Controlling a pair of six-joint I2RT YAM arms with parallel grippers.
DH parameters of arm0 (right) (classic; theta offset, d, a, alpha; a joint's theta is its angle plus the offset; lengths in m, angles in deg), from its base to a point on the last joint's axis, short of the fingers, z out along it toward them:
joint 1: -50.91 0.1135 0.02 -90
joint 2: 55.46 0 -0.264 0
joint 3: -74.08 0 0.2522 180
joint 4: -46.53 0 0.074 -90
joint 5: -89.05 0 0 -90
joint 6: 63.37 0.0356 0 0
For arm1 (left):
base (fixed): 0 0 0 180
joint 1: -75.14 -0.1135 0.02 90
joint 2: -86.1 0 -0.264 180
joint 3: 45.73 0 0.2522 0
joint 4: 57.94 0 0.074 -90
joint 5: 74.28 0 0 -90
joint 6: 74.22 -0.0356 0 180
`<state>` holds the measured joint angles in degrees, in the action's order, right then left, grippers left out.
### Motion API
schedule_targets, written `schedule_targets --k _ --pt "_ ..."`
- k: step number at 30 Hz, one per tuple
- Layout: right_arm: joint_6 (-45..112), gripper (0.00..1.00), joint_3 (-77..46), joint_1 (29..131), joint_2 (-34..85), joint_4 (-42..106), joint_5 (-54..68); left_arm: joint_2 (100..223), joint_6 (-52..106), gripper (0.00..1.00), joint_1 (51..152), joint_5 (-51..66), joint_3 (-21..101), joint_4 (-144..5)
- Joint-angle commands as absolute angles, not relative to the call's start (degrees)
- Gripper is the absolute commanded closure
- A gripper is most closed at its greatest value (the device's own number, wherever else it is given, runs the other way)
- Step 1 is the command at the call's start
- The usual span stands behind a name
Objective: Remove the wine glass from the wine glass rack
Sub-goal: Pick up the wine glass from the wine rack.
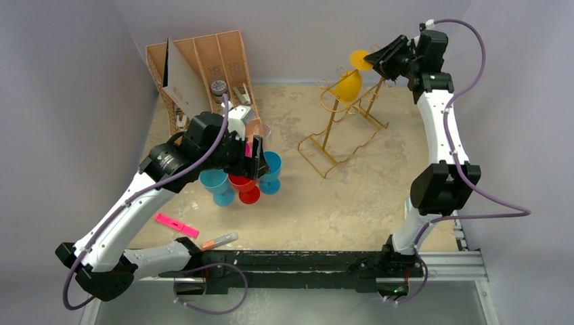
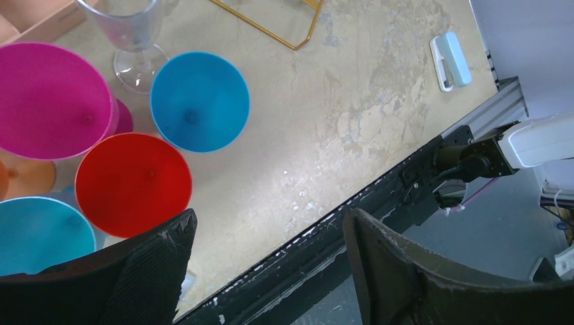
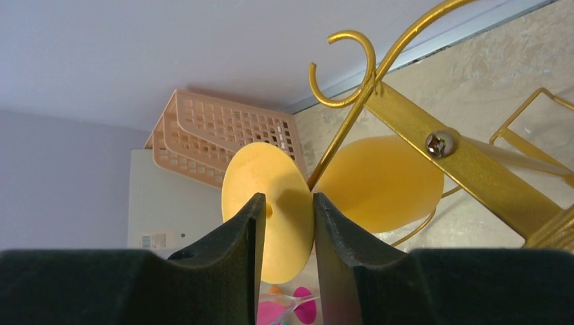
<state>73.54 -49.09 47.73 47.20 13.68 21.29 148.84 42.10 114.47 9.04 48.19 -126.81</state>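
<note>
While the jaws of your right gripper (image 3: 288, 203) bracket the foot of the yellow wine glass (image 3: 386, 179), hung upside down on the gold wine glass rack (image 3: 467, 169), you cannot tell if they pinch yet. Close squarely, then slide it outward along the hanger. The jaws of your left gripper (image 2: 269, 217) gape empty.

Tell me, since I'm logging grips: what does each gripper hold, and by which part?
The right gripper straddles the foot of the yellow wine glass; a firm grip cannot be told. The left gripper is open, holding nothing.

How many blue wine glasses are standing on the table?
2. One blue glass stands left of the red glass in the top view, a second blue glass right of it. The left arm overhangs them, so more may be hidden.
</note>
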Motion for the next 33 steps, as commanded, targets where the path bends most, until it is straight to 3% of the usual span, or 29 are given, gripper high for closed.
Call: schedule_targets --k 1,18,28,33 --pt "74.81 0.68 -47.67 46.89 43.63 14.68 24.95 149.81 40.76 0.22 114.34 6.60 49.39 -124.93" --pt "83.70 1.00 -44.48 46.00 43.23 18.03 28.64 150.13 40.21 0.22 114.34 5.81 49.50 -124.43" --pt "99.69 1.00 -32.50 45.46 40.72 34.34 24.95 149.57 40.48 0.22 114.34 5.77 48.96 -124.41" --pt "101.17 1.00 -33.86 45.28 40.87 34.43 24.04 149.04 40.47 0.22 114.34 5.83 49.17 -124.58"
